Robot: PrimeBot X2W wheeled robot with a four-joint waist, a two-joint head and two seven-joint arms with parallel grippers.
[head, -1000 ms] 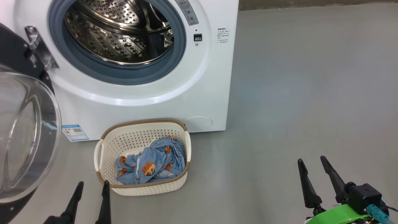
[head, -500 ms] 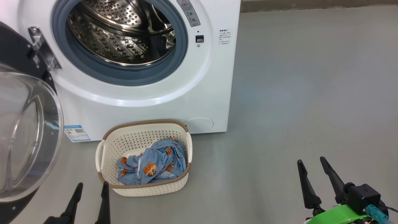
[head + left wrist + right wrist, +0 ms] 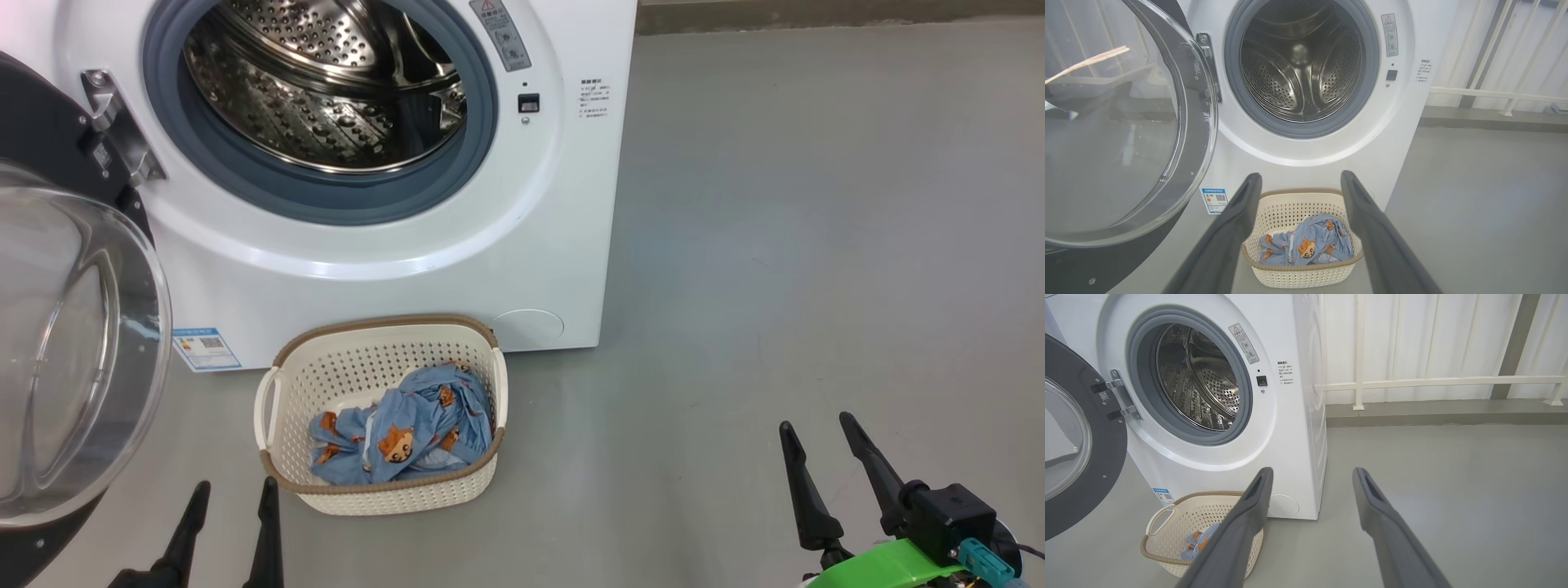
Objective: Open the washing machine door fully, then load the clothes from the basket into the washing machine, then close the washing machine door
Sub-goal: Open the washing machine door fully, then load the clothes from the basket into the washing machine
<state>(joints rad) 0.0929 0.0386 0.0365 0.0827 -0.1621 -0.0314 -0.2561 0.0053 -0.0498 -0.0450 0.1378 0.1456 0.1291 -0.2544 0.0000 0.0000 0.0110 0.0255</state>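
Observation:
The white washing machine [image 3: 392, 269] stands ahead with its steel drum [image 3: 326, 82] bare. Its round black-framed glass door [image 3: 65, 351] is swung wide open to the left on a metal hinge [image 3: 118, 131]. On the floor in front sits the cream basket [image 3: 380, 412], holding blue fox-print clothes [image 3: 404, 437]. My left gripper [image 3: 233, 490] is open and empty, just left of the basket's near corner. My right gripper [image 3: 812, 425] is open and empty, far to the right over the floor. The left wrist view shows the basket [image 3: 1300, 277] between my fingers [image 3: 1241, 212].
Grey floor [image 3: 816, 245] stretches to the right of the machine. A white railing [image 3: 1437, 381] and a pale wall stand behind it. The open door [image 3: 1118, 122] takes up the space left of the basket.
The head view has shifted slightly, so machine and basket sit a little to the right. Both grippers stay open and hardly move.

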